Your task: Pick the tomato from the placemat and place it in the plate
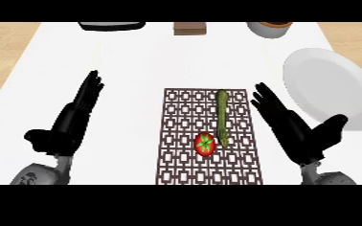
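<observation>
The tomato (204,144) lies near on the placemat (184,124), touching an asparagus spear (222,117); the right hand (291,127), fingers straight and empty, is nearer, the tomato to its left; the plate (322,84) lies far right; the left hand (71,119) rests open.

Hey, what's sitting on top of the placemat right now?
On the placemat lie a red tomato and, close on its right, a long green stalk. Only the mat's pattern beneath them is covered.
</observation>
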Available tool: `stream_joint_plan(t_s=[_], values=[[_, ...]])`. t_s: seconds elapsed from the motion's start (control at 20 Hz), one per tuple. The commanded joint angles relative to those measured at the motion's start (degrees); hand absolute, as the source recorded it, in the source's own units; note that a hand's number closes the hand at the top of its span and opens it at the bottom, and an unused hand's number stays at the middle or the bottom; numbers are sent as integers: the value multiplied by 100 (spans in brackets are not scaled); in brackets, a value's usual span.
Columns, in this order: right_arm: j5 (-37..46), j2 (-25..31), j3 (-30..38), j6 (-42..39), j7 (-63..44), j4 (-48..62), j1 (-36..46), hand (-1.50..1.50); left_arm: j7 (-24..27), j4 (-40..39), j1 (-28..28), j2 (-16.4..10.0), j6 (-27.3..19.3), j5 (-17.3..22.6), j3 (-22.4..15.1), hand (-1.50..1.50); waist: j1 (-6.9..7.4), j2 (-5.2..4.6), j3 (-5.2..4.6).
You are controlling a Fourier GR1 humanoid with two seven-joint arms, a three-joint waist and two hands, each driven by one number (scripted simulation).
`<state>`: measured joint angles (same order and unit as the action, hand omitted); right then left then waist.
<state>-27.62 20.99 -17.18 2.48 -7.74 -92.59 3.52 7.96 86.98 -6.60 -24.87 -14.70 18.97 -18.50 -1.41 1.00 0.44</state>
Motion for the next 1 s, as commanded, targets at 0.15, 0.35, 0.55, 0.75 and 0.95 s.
stream_joint_plan(t_s=[0.15, 0.35, 0.55, 0.75, 0.95], values=[[469, 287, 878, 174, 612, 3, 1322, 150, -813, -483, 428, 83, -10, 257, -32, 0, 255, -121, -39], [2409, 1501, 980, 1030, 707, 312, 1254, 150, -1035, -863, 688, 409, -67, 449, -159, 0, 34, -149, -94], [2504, -19, 1012, 2218, 2033, 715, 808, -150, -1475, -631, 533, 427, -64, 482, -217, 0, 155, -119, -32], [2146, -198, 1184, 1452, 3421, 1018, 270, -150, -1243, -566, 851, 407, 151, 425, -12, 0, 154, -101, -40], [2759, 288, 946, 1335, 2069, -164, 129, -150, -1565, -688, 604, 655, 198, 287, 82, 0, 124, -94, -46]])
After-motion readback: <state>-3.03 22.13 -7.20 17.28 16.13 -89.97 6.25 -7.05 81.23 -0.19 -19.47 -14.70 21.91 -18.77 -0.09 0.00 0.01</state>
